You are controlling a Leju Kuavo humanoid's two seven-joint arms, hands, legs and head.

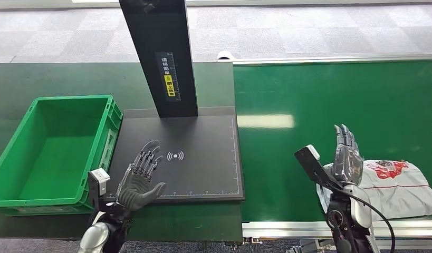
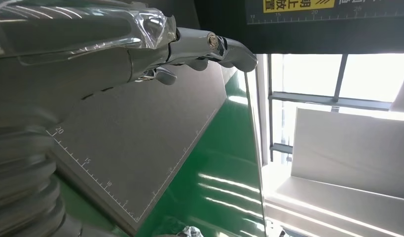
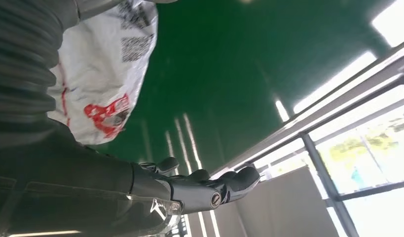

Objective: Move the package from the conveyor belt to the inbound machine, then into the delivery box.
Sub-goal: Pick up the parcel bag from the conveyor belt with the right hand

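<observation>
On the conveyor belt (image 1: 329, 105), toward four o'clock in the head view, the package (image 1: 398, 184) is seen lying flat: a white plastic mailer with red print, close to the belt's near edge, where it can be reached without leaning. Nothing is holding it. The right hand (image 1: 346, 155) is raised just beside the package's nine o'clock edge, fingers extended and apart, nothing gripped; the palm is judged to face the bag, as if posed for a sideways scoop or a descent onto it. Whether the hand's heel brushes the mailer cannot be settled, since the wrist camera housing covers that spot in the head view. In the right wrist view the fingers (image 3: 224, 185) are shown straight over bare green belt, with the package (image 3: 108, 74) back beside the forearm.

At the centre, the inbound machine (image 1: 203, 158) is laid out as a dark scanning plate with a ruled border and a wave symbol, backed by a black post at twelve o'clock; the plate is bare, presumably kept so for the package. The left hand (image 1: 140, 179) is held over the plate's seven o'clock corner, fingers spread and empty, apparently waiting to receive. The delivery box (image 1: 105, 132), a green crate, is set on the worktop (image 1: 55, 79) at nine o'clock, touching or nearly touching the plate, so the final transfer is kept short.
</observation>
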